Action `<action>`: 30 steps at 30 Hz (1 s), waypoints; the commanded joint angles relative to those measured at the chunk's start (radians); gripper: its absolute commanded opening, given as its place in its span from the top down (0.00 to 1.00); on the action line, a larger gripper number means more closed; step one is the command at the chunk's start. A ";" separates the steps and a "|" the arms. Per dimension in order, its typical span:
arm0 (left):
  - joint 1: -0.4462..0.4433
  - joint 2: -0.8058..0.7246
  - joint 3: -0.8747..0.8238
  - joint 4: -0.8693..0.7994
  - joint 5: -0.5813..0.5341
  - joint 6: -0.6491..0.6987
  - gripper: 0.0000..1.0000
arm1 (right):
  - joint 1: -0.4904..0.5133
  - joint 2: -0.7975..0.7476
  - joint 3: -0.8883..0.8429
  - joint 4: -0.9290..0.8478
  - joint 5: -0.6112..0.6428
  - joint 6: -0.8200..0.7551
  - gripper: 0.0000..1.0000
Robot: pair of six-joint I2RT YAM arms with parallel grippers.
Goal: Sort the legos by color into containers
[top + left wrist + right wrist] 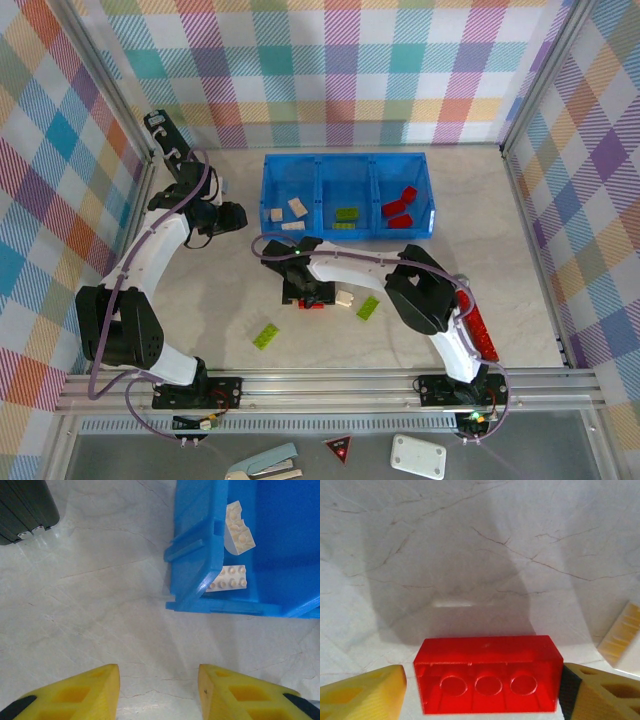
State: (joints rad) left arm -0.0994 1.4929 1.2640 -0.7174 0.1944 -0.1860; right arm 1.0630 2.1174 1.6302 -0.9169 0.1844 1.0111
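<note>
The blue three-compartment tray (318,196) (197,560) sits at the back. Cream legos (285,212) (239,527) lie in its left compartment, green legos (347,217) in the middle, red legos (399,204) in the right. A red lego (485,675) (314,304) rests on the table between the fingers of my right gripper (482,680) (306,296). The jaws are open, with a slim gap on the left side. Loose on the table are a cream lego (344,298) (622,632) and two green legos (266,336) (368,308). My left gripper (159,680) (236,215) hovers open and empty beside the tray's left end.
A long red strip (480,330) lies along the right arm's lower link. Aluminium rails (330,385) bound the table at the front and sides. A black arm part (22,507) shows at the upper left of the left wrist view.
</note>
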 commanded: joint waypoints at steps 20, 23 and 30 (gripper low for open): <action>0.009 0.004 0.001 0.000 0.023 0.008 0.55 | 0.005 0.004 0.008 -0.011 -0.014 -0.011 0.37; 0.010 0.010 0.002 -0.003 0.021 0.009 0.55 | 0.006 -0.003 0.023 -0.018 -0.007 -0.039 0.38; 0.010 -0.006 -0.004 0.005 0.013 0.011 0.55 | 0.003 -0.005 0.085 -0.070 0.053 -0.106 0.39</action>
State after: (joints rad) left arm -0.0994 1.4971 1.2640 -0.7101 0.2012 -0.1860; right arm 1.0626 2.1315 1.6760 -0.9382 0.1947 0.9504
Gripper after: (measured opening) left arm 0.452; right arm 0.645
